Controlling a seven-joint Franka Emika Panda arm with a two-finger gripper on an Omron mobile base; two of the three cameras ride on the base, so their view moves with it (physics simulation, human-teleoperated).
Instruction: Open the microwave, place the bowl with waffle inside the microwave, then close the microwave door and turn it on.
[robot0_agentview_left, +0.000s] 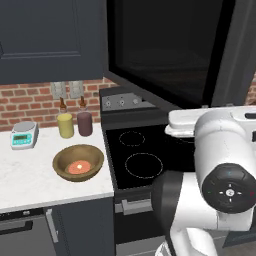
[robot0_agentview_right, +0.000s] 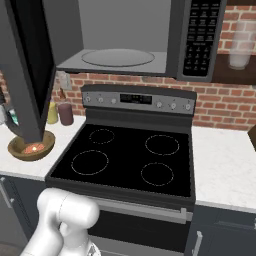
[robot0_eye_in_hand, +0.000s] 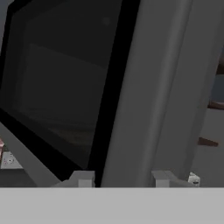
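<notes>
Left base view: wooden bowl (robot0_agentview_left: 78, 162) sitting on the white counter (robot0_agentview_left: 30, 180), just left of the black stove (robot0_agentview_left: 142, 150). Small orange waffle (robot0_agentview_left: 80, 167) lying flat in the middle of it. Behind the bowl, by the brick wall, a yellow jar (robot0_agentview_left: 65, 125) and a maroon jar (robot0_agentview_left: 84, 123) side by side, and a little scale (robot0_agentview_left: 24, 134) further left. Up high, microwave door (robot0_agentview_left: 170, 50) swung wide open, hanging out over the stove.

Right base view: microwave (robot0_agentview_right: 125, 55) above the stove, wide open, light grey inside with a round plate on its floor. Button panel (robot0_agentview_right: 200, 37) on its right side. Open door sticking out at the left, partly hiding the bowl.

Hand view: gripper (robot0_eye_in_hand: 122, 178) very close to the door, two fingertips (robot0_eye_in_hand: 83, 178) set apart, grey edge of the door seen between them. Cannot tell if pinching that edge or loose.
</notes>
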